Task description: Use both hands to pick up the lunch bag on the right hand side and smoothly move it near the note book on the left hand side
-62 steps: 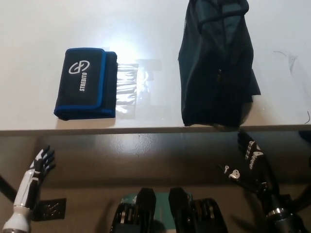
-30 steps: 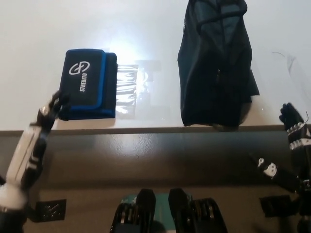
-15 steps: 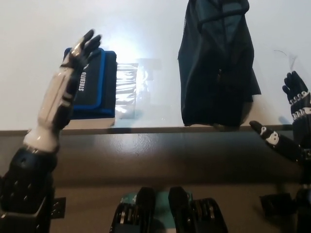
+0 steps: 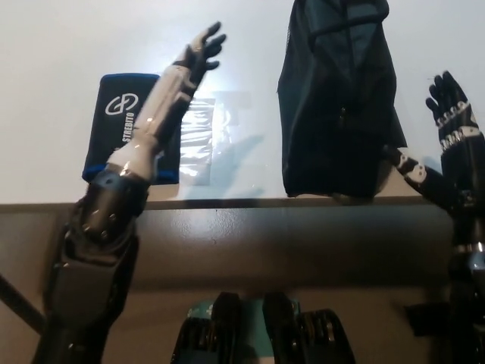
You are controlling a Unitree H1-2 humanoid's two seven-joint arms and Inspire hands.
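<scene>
**Both hands rise over the table toward the lunch bag**

Since the earlier frames, the white left hand (image 4: 198,50) has climbed from below the table edge, crossed over the notebook and now reaches up and to the right, its forearm lying diagonally above the notebook's right part. The black right hand (image 4: 449,106) has likewise come up from under the edge and now stands over the table at the far right.

The left hand is open, fingers spread, gripping nothing; it hangs over bare white table (image 4: 53,45) between the notebook and the lunch bag. The right hand is open too, fingers apart and pointing up the picture, thumb reaching toward the bag's lower right corner; whether it touches the fabric cannot be told.

The lunch bag (image 4: 337,98), dark and soft, lies on the right half of the table, its lower end near the front edge. The notebook (image 4: 121,114), black with a blue border and white logo, lies at the left, with a clear plastic sleeve (image 4: 198,148) just beside its right side. Bag and notebook are well apart.
</scene>
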